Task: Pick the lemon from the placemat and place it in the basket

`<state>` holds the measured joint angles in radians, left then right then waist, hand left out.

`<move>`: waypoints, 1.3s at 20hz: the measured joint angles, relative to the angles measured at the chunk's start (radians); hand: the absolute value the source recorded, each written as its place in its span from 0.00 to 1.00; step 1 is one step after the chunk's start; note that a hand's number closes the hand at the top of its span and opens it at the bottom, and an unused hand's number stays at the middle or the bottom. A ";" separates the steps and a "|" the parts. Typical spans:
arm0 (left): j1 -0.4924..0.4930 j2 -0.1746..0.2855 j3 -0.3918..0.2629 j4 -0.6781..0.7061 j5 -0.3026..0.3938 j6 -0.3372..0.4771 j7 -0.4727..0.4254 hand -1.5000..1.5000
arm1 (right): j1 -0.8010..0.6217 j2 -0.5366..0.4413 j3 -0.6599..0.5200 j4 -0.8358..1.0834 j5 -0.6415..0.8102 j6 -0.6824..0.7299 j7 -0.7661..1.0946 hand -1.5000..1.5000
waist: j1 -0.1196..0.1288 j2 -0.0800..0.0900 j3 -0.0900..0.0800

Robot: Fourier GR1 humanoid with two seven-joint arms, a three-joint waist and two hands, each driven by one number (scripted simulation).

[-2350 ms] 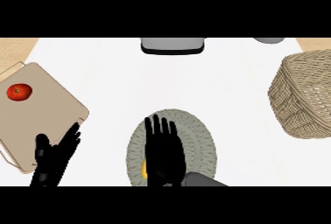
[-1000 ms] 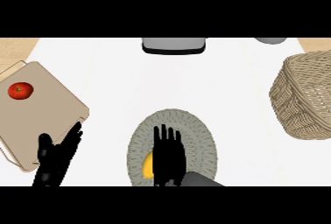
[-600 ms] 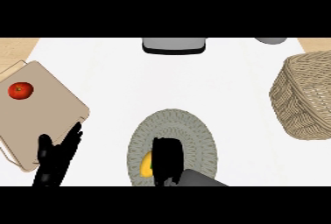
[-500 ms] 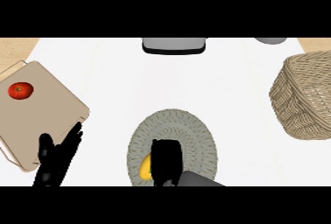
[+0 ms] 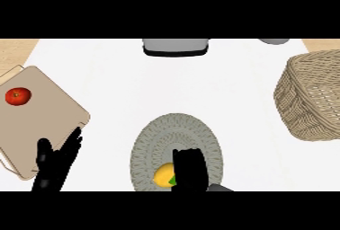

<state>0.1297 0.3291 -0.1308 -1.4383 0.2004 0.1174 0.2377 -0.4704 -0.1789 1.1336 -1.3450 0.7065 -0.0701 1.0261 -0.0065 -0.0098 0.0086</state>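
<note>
The right robot hand (image 5: 189, 168), flat a second ago, has curled round the lemon (image 5: 163, 175) at 6 o'clock on the placemat (image 5: 174, 132), so the grasp looks made; the basket (image 5: 312, 96) waits at 2 o'clock.

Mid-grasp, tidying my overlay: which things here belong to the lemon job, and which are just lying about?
Job: yellow lemon; round grey woven placemat; tan wicker basket; black right hand, curled on the lemon.
Lying about: red round fruit on beige cutting board; grey box at far edge; black left hand, resting lower left.
</note>
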 measured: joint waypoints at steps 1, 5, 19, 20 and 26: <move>0.009 0.000 0.004 -0.006 0.001 0.003 -0.003 0.50 | 0.031 -0.065 0.011 -0.052 0.005 -0.011 -0.027 1.00 | -0.007 -0.002 0.000; 0.034 0.000 0.017 -0.018 0.006 0.005 -0.012 0.50 | 0.145 -0.325 0.034 -0.260 0.043 -0.086 -0.126 1.00 | -0.026 -0.005 -0.001; 0.070 -0.003 0.030 -0.040 0.004 0.010 -0.023 0.50 | 0.356 -0.630 -0.421 -0.971 -0.193 -0.506 -0.242 1.00 | -0.054 -0.002 0.000; 0.066 -0.004 0.032 -0.031 0.006 0.005 -0.030 0.50 | 0.365 -0.660 -0.472 -0.989 -0.214 -0.508 -0.240 1.00 | -0.053 -0.001 0.000; 0.059 -0.010 0.032 -0.027 -0.001 0.000 -0.038 0.50 | 0.391 -0.793 -0.792 -1.017 -0.385 -0.498 -0.214 1.00 | -0.042 0.001 0.000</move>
<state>0.1886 0.3193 -0.0989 -1.4652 0.1991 0.1177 0.1995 -0.0790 -0.9715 0.3421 -2.3618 0.3219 -0.5676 0.8118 -0.0486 -0.0089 0.0085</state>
